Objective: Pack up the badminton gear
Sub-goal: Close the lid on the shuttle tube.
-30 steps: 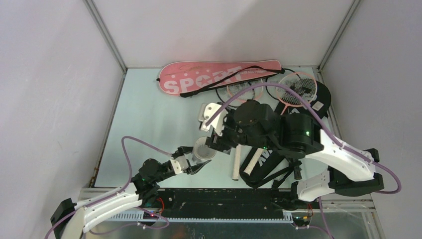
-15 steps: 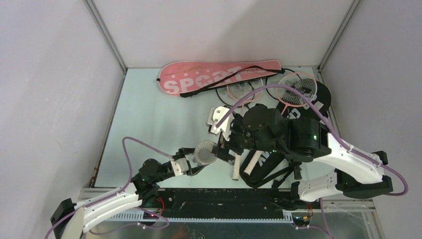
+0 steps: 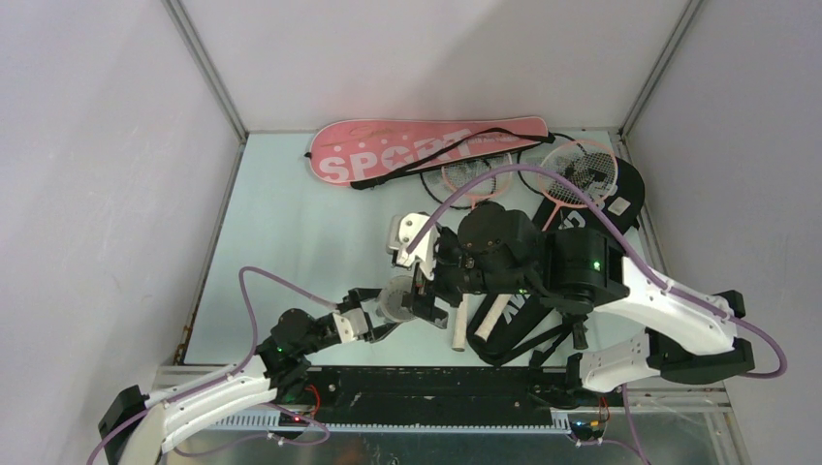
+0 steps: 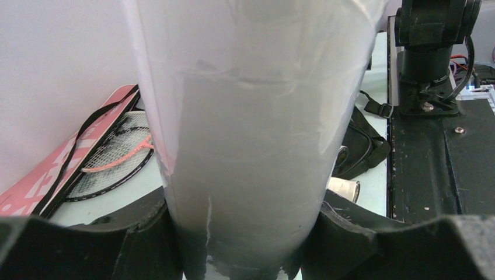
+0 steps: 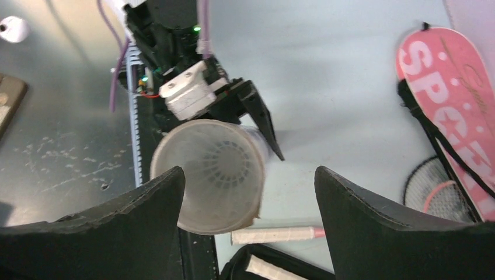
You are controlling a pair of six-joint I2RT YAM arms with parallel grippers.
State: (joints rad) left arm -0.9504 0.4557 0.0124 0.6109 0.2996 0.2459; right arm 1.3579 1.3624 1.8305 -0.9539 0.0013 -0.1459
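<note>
My left gripper is shut on the long translucent white tube, which fills the left wrist view between my black fingers. In the right wrist view I look into the tube's open mouth; a white shuttlecock sits inside. My right gripper is open and empty, just above the tube mouth, also seen from the top. The pink "SPORT" bag lies at the back. Pink rackets lie on the black bag at the back right.
Two white racket handles lie at the front centre, one beside and one poking from black bag fabric and straps. The black base rail runs along the near edge. The walls close in on three sides.
My right arm swung a little right, then back left, with its open gripper staying over the tube mouth. The left gripper keeps hold of the tube and has barely moved.
</note>
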